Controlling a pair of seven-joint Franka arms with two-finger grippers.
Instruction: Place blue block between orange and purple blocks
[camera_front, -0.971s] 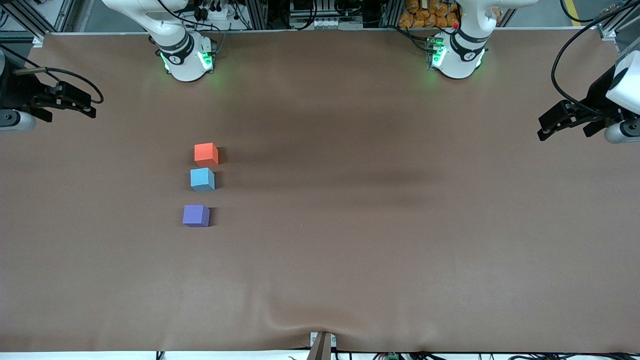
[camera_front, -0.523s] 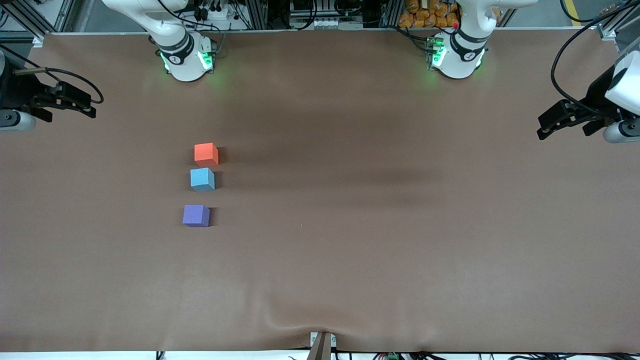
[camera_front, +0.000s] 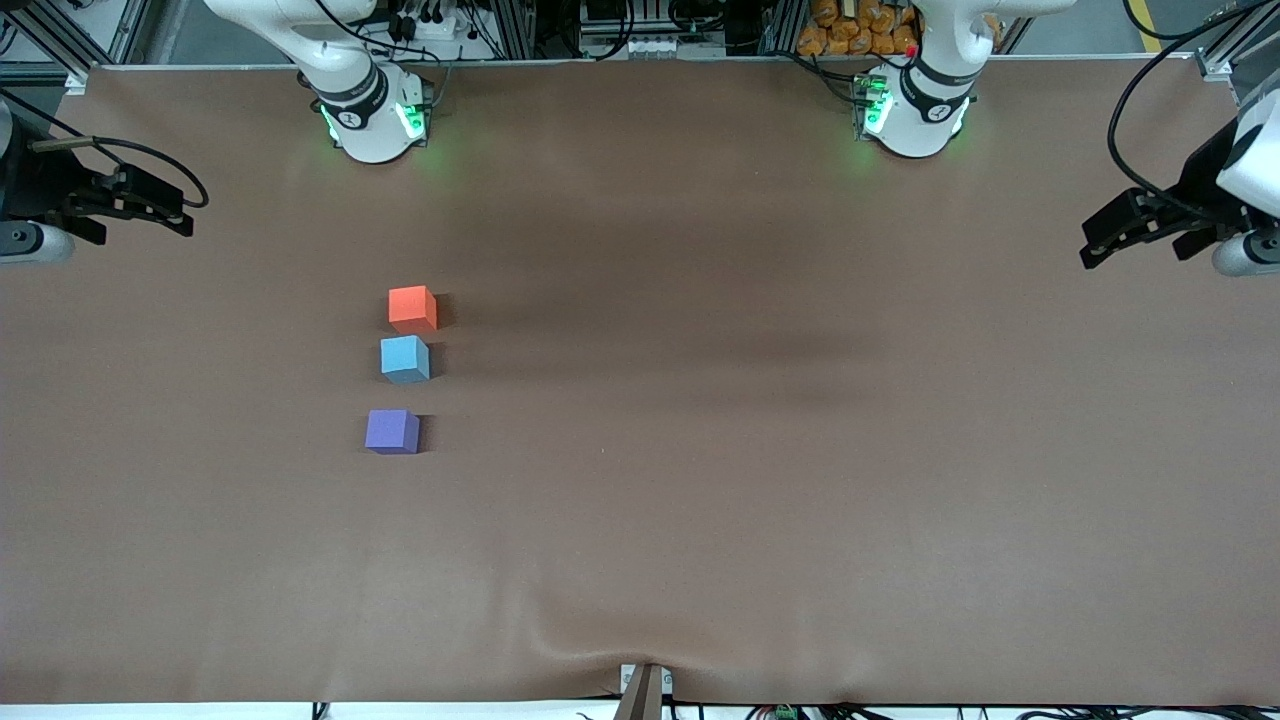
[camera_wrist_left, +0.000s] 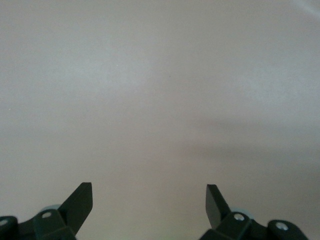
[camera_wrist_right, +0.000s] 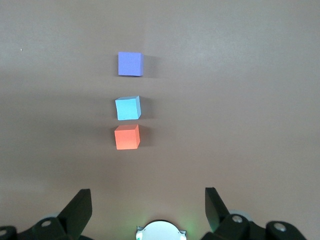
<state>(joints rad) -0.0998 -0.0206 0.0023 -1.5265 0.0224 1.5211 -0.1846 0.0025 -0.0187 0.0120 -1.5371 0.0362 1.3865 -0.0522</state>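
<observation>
Three small cubes stand in a line on the brown table, toward the right arm's end. The orange block (camera_front: 412, 308) is farthest from the front camera. The blue block (camera_front: 405, 359) is close beside it, and the purple block (camera_front: 392, 431) is nearest, with a wider gap. The right wrist view shows the purple block (camera_wrist_right: 130, 64), the blue block (camera_wrist_right: 128, 108) and the orange block (camera_wrist_right: 127, 137). My right gripper (camera_front: 170, 205) (camera_wrist_right: 148, 200) is open and empty, up at its end of the table. My left gripper (camera_front: 1095, 240) (camera_wrist_left: 149, 197) is open and empty at the other end, over bare table.
The two arm bases (camera_front: 375, 120) (camera_front: 915, 115) stand along the table's edge farthest from the front camera. The right arm's base (camera_wrist_right: 161, 231) shows between the right gripper's fingers. A wrinkle in the brown cover (camera_front: 600, 640) lies at the edge nearest the front camera.
My left gripper has shifted slightly toward the bases' edge of the table. The blocks and the right arm have not moved.
</observation>
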